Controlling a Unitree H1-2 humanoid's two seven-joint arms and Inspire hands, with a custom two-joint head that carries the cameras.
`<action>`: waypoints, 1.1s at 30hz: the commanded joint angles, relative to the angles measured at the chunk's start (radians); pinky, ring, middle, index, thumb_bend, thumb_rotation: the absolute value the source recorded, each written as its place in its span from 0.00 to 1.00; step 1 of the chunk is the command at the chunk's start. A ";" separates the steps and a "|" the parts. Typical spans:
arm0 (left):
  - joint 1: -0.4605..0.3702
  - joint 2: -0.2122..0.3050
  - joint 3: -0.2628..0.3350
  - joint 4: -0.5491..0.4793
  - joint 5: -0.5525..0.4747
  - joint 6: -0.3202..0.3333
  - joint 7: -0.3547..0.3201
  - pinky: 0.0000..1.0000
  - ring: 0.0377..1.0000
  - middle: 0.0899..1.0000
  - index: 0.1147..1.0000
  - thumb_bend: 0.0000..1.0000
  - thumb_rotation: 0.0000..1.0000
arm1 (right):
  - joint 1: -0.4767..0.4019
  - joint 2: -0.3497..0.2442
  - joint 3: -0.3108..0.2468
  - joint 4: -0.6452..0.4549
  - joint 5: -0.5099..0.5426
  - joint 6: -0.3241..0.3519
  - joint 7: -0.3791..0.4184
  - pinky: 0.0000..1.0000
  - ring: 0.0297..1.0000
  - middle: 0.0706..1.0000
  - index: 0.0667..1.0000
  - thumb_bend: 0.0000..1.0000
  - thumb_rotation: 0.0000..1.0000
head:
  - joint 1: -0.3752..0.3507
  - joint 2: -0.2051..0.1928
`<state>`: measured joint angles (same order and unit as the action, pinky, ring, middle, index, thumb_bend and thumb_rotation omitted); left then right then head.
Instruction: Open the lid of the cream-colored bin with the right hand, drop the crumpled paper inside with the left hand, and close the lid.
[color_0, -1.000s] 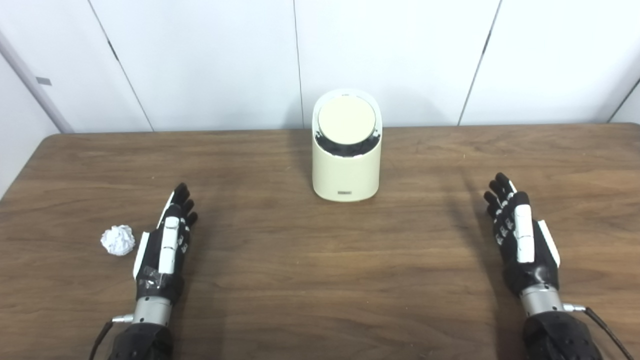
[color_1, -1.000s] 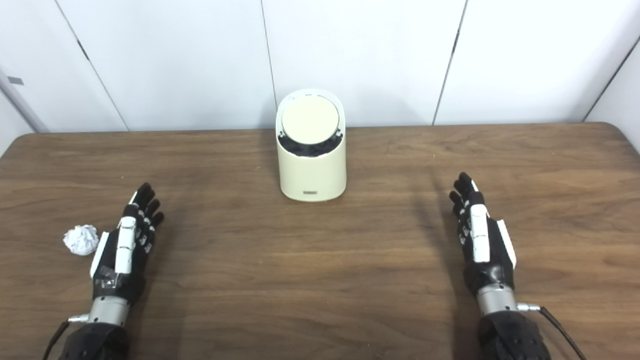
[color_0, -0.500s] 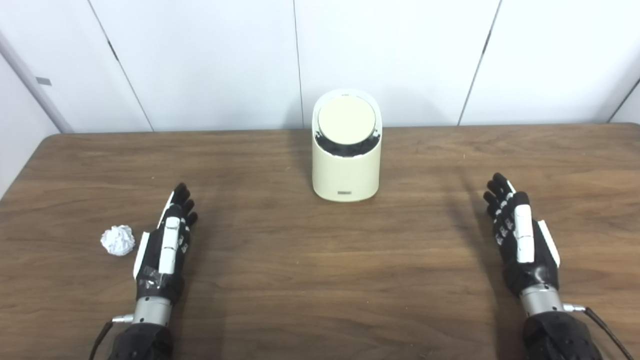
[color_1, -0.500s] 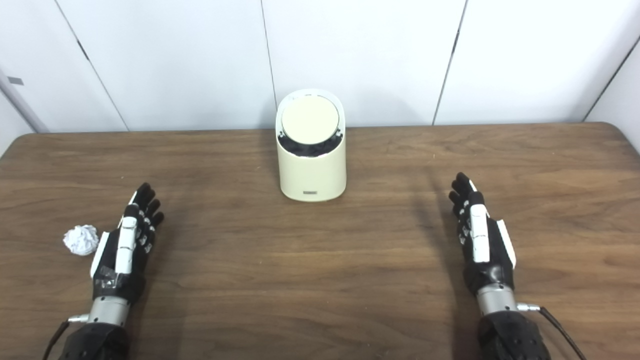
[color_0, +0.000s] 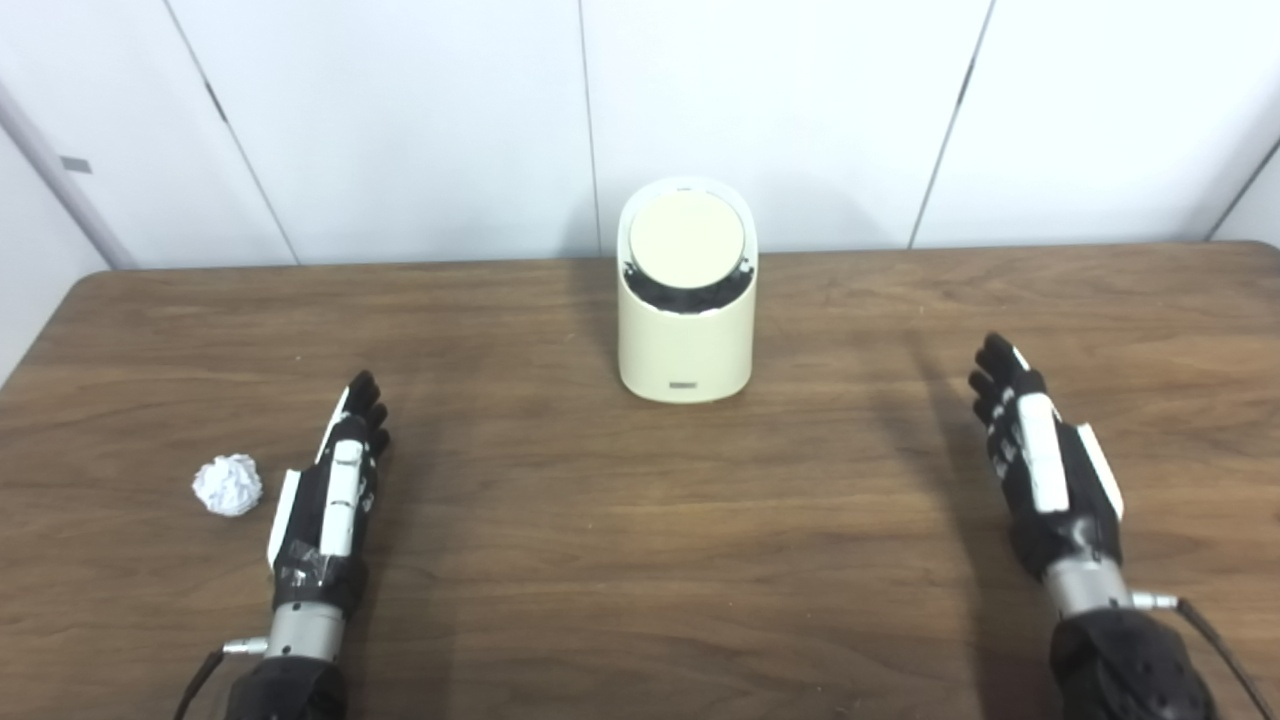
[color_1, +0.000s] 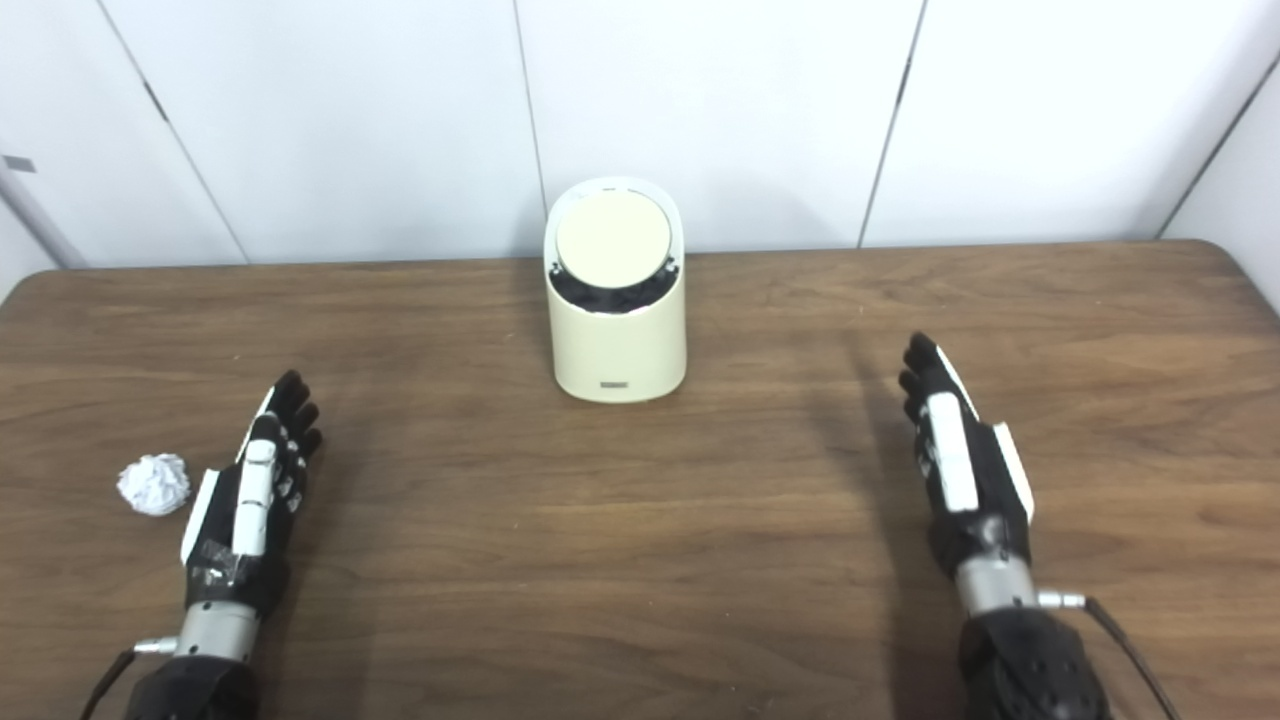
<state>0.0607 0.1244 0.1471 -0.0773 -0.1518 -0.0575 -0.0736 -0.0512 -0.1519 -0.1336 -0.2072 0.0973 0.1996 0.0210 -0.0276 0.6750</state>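
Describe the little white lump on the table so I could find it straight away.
Start at the brown wooden table and look toward its near left corner. Just outside the robot's left hand, not touching it, lies a ball of crumpled paper. It is the only small, white, wrinkled thing there; the cream bin is tall and smooth.

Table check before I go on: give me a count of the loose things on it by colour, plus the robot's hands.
Cream: 1, the bin with its round lid
White: 1, the crumpled paper
Black-and-white hands: 2, the left hand and the right hand, both open and holding nothing
Total: 4, all on or over the wooden table
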 joint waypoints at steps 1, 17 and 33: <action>0.026 -0.012 -0.016 0.000 0.004 0.006 -0.001 1.00 1.00 1.00 1.00 0.51 0.92 | -0.075 -0.025 0.004 -0.040 -0.009 0.009 0.008 0.99 0.95 0.96 0.94 0.55 0.90 | 0.000 0.000; 0.028 -0.015 -0.021 0.008 0.020 -0.016 0.001 1.00 1.00 1.00 1.00 0.50 0.91 | -0.285 -0.093 0.088 -0.048 -0.079 0.109 0.059 0.96 0.95 0.97 0.94 0.56 0.80 | -0.016 -0.024; 0.026 -0.035 -0.025 0.009 0.019 -0.007 0.000 1.00 1.00 1.00 1.00 0.49 0.89 | -0.488 -0.147 0.251 -0.009 -0.365 0.261 0.101 0.86 0.91 0.92 0.89 0.69 0.67 | -0.020 -0.041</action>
<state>0.0634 0.1099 0.1386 -0.0820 -0.1268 -0.0630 -0.0744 -0.4777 -0.2930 0.1191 -0.2024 -0.2464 0.4576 0.1174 -0.0460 0.6335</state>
